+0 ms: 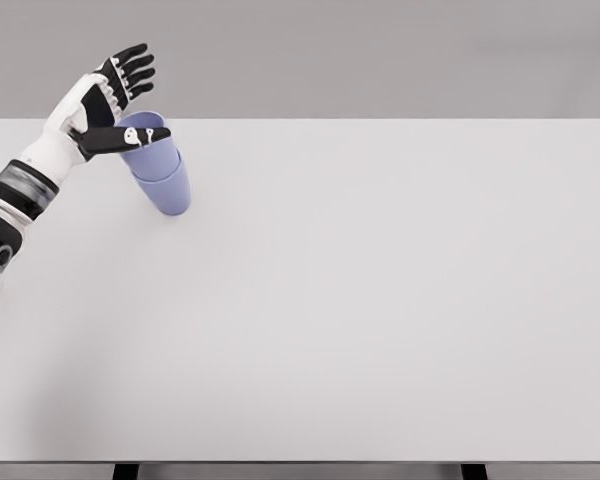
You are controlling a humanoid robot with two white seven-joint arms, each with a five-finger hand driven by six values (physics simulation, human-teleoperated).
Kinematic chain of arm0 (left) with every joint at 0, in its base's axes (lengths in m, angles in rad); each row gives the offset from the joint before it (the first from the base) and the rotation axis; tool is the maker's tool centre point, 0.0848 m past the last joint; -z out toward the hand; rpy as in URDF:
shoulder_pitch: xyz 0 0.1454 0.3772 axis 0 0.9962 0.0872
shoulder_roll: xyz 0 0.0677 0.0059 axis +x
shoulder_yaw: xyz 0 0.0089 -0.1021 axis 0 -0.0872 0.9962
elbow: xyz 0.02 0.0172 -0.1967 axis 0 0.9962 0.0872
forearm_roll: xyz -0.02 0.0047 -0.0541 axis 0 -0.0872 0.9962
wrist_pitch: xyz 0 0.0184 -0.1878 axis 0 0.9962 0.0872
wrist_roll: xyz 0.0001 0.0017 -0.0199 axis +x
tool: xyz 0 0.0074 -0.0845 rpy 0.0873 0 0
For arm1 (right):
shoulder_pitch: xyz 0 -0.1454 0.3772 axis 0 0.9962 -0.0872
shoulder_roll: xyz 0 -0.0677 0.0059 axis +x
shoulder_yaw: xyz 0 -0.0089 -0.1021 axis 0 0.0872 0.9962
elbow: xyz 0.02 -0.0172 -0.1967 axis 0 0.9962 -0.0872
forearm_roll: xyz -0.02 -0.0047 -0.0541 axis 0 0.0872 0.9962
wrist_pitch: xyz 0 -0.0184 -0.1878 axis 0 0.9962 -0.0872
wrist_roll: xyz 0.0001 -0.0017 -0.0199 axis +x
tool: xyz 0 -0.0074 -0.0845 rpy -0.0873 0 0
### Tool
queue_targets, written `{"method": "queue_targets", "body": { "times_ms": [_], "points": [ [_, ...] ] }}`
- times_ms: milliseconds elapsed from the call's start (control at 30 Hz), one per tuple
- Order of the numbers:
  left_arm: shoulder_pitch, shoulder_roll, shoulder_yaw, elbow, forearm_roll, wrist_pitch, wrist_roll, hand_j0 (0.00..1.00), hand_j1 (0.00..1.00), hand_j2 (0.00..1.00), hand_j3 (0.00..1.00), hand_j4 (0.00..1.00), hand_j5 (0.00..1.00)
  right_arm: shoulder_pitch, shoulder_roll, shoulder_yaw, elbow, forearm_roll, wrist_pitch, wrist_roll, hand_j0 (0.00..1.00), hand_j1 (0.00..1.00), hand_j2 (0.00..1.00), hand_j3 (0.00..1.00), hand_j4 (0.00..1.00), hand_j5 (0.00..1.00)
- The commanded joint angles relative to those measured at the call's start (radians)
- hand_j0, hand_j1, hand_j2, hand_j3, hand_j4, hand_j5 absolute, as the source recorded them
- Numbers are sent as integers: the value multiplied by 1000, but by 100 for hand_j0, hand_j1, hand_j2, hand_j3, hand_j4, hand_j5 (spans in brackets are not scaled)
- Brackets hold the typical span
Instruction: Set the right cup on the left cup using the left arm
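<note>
Two lavender cups stand nested near the table's far left. The upper cup (143, 143) sits inside the lower cup (167, 190), and the stack leans toward the left. My left hand (130, 95) hovers just left of and above the stack. Its fingers (135, 66) are spread upward, while the thumb (130, 137) stretches across the front of the upper cup's rim. Nothing is grasped. The right arm does not show in the head view.
The white table (380, 300) runs the full width of the view, with its far edge just behind the cups and its front edge near the bottom. A grey wall stands behind.
</note>
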Motion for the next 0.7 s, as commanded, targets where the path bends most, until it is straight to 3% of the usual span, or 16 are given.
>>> {"method": "queue_targets", "body": {
  "times_ms": [0,167,267,500,667],
  "points": [
    [0,5,3,-11,3,0,0,99,99,99,99,99,99,0,0,0,0,0,0,0,100,100,100,100,100,100],
    [2,21,7,-40,3,-4,-3,99,99,99,99,99,99,0,0,0,0,0,0,0,100,100,100,100,100,100],
    [26,71,24,-105,3,-8,-3,99,99,99,99,99,99,0,0,0,0,0,0,0,100,100,100,100,100,100],
    [176,145,193,-266,4,-8,-8,100,100,100,100,100,100,0,0,0,0,0,0,0,100,100,100,100,100,100],
    [279,171,254,-347,3,-57,-8,100,100,100,100,100,100,0,0,0,0,0,0,0,100,100,100,100,100,100]
  ]
}}
